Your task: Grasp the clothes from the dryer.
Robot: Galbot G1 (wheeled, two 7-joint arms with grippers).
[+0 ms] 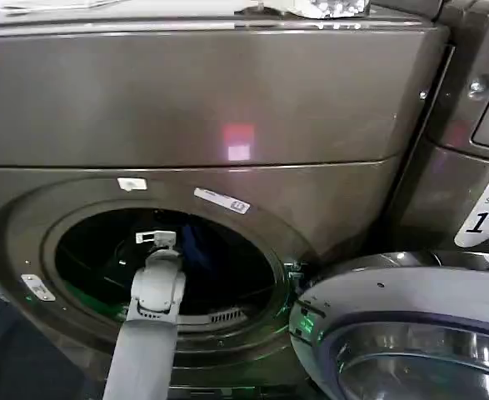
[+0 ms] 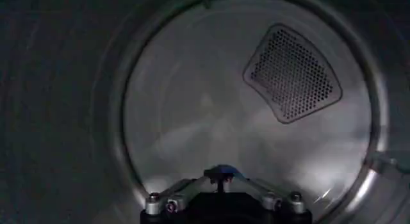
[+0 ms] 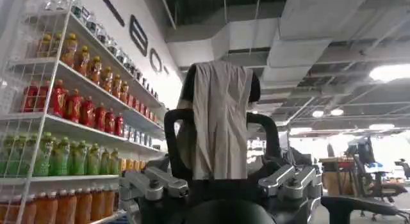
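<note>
Already inside: your left gripper (image 1: 157,239) reaches through dryer (image 1: 227,108) porthole, deep in drum. Clothes (image 1: 196,243), dark blue, just beside it; grip not confirmed, jaw state can't tell. Right gripper (image 3: 221,180) parked away, holding light cloth (image 3: 221,116). Left: grasp, pull out.

Dryer (image 1: 227,108) front: glossy bronze-grey metal; drum back wall (image 2: 211,104): smooth brushed steel.

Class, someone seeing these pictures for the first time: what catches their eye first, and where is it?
The left arm's end effector reaching into the round mouth of the dryer, with a dark blue bit of the clothes just beside it. The open door hangs at the lower right. In the left wrist view, a perforated vent stands out on the drum's back wall.
</note>
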